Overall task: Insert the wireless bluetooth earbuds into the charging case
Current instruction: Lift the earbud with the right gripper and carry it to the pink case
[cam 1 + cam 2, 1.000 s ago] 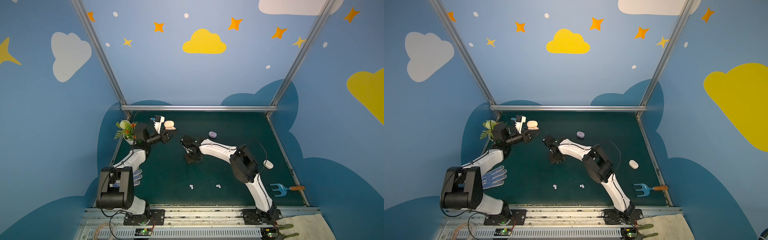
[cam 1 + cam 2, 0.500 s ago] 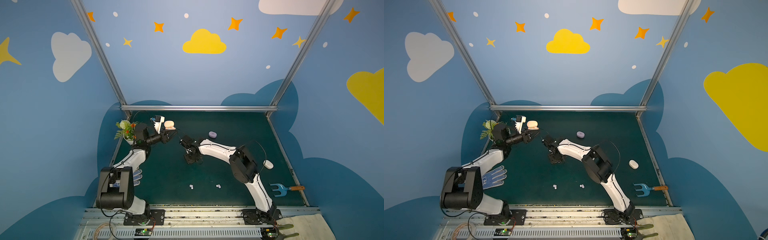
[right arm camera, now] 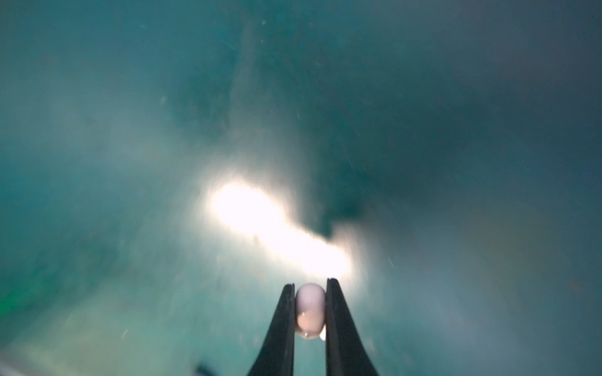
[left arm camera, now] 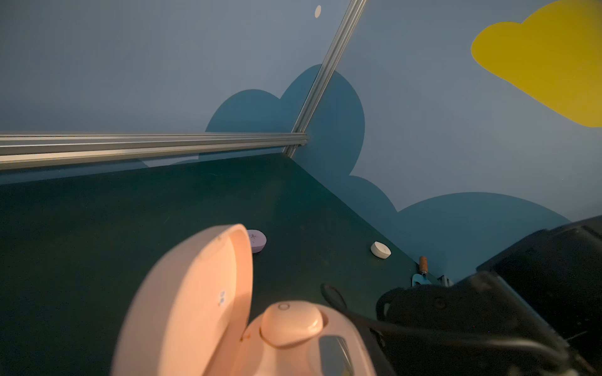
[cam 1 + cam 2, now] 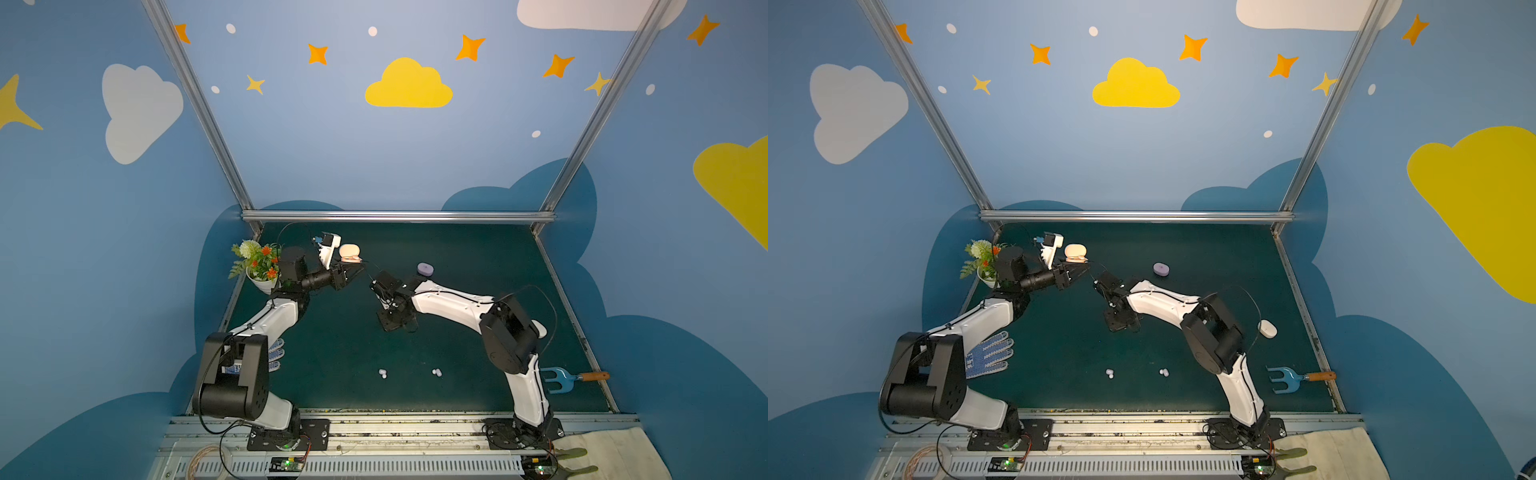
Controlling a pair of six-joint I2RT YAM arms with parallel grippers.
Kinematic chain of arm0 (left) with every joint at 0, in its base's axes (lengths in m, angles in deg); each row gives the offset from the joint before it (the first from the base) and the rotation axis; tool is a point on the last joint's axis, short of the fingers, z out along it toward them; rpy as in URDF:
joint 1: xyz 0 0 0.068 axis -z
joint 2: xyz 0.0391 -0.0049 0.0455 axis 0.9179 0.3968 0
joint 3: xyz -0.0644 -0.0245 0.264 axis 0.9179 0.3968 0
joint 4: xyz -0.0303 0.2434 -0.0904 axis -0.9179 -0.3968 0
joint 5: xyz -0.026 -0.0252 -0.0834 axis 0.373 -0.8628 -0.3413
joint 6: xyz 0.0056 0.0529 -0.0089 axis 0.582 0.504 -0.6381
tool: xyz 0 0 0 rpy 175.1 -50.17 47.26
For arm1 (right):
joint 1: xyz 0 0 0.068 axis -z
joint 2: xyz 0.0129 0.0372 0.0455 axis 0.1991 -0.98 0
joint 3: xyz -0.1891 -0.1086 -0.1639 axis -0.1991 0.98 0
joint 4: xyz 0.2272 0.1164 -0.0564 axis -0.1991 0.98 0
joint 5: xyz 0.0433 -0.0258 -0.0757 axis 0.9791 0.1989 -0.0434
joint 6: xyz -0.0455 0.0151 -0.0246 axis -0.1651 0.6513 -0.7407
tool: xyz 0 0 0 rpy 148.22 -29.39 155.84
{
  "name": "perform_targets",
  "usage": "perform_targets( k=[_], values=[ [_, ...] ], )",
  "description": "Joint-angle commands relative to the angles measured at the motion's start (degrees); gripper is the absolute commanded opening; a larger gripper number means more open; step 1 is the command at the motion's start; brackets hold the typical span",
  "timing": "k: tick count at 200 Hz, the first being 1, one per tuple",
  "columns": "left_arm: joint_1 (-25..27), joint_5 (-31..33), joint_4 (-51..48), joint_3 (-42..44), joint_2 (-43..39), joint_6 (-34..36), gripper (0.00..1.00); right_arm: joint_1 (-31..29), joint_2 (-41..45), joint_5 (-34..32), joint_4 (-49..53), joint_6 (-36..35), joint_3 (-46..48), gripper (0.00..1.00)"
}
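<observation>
Closing within the last second, the right tool (image 3: pixel 310 284) now pinches one pale earbud (image 3: pixel 310 309) over the bench (image 5: pixel 478 249) centre. The left tool (image 5: pixel 356 271) grips the open peach charging case (image 5: pixel 350 252) near the far-left corner; insertion can follow.

Left arm (image 5: pixel 270 320): elbow bent, forearm about level, reaching toward centre. I see the left tool (image 5: pixel 356 269) up off the surface (image 5: pixel 457 353), closed on the case (image 5: pixel 349 252).

Right arm (image 5: pixel 449 303): stretched across toward centre, wrist pitched steeply down. Right tool (image 3: pixel 310 285) sits low over the surface. In the wrist view I see both fingers (image 3: pixel 280 325) pinched on a bud (image 3: pixel 309 309).
</observation>
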Motion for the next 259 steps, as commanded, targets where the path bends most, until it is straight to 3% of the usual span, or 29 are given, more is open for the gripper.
perform_targets(
  k=[1,65,154,219,259],
  values=[
    [2.16,0.03,1.32,0.11,0.55,0.76,0.21,0.67,6.48,1.03,0.15,2.28,3.2,0.08],
    [8.12,1.74,1.14,0.88,-1.75,5.53,0.21,3.52,21.72,3.55,3.26,4.56,9.96,0.08],
    [20.73,7.58,8.57,2.44,-2.59,11.98,0.21,9.97,38.5,9.17,4.02,5.44,8.1,0.07],
    [28.31,8.67,18.84,1.53,2.63,11.91,0.21,10.89,46.48,13.53,-4.1,8.65,11.09,0.08],
    [30.05,7.86,23.09,0.18,5.17,10.38,0.21,11.31,48.18,15.72,-8.94,10.84,13.87,0.08]
  ],
)
